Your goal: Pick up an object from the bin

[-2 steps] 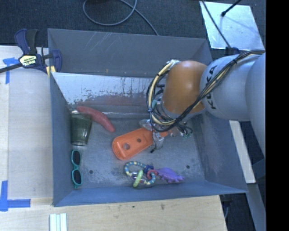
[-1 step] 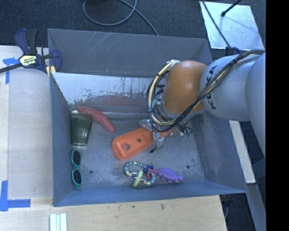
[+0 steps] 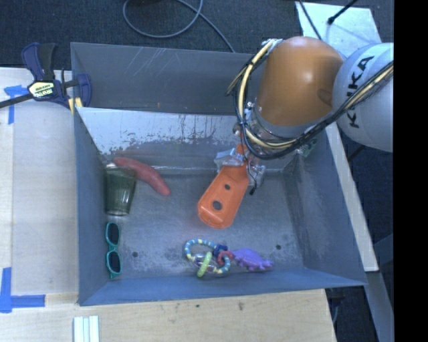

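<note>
Grey bin floor (image 3: 167,217) lies bare at its middle and right side. Near the back wall, the gripper (image 3: 242,168) seems clamped on the upper end of a tilted orange plastic block (image 3: 219,200); ring toy (image 3: 206,258) and purple figure (image 3: 253,259) line the front edge.

Dark grey floor (image 3: 93,23) along the top, a grey cable looping across it, pale bench (image 3: 40,214) at left and along the near edge, white sheet (image 3: 313,23) upper right, thin black rod (image 3: 344,12) over it, light even.
</note>
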Controlling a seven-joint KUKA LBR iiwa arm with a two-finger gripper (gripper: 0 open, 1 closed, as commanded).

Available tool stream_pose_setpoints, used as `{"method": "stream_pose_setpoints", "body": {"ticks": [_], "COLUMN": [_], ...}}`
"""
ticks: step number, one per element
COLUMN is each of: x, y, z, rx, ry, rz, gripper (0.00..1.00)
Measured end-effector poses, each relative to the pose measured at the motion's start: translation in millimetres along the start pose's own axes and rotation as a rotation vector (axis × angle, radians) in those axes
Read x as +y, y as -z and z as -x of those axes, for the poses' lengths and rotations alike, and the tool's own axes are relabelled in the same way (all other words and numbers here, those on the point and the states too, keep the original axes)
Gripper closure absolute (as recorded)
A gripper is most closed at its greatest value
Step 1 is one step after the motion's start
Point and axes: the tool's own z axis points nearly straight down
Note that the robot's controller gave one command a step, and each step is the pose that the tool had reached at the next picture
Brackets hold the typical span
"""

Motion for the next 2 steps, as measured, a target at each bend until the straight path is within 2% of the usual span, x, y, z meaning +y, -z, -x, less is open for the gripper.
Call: {"method": "stream_pose_setpoints", "body": {"ticks": [1,2], "x": [0.2,3.5], "y": [-0.4,30.0], "z": [-0.1,1.7], "rx": [0.000,0.006], "ry": [-0.001,-0.040], "rz": [0.001,0.009], "gripper": [1.00,1.00]}}
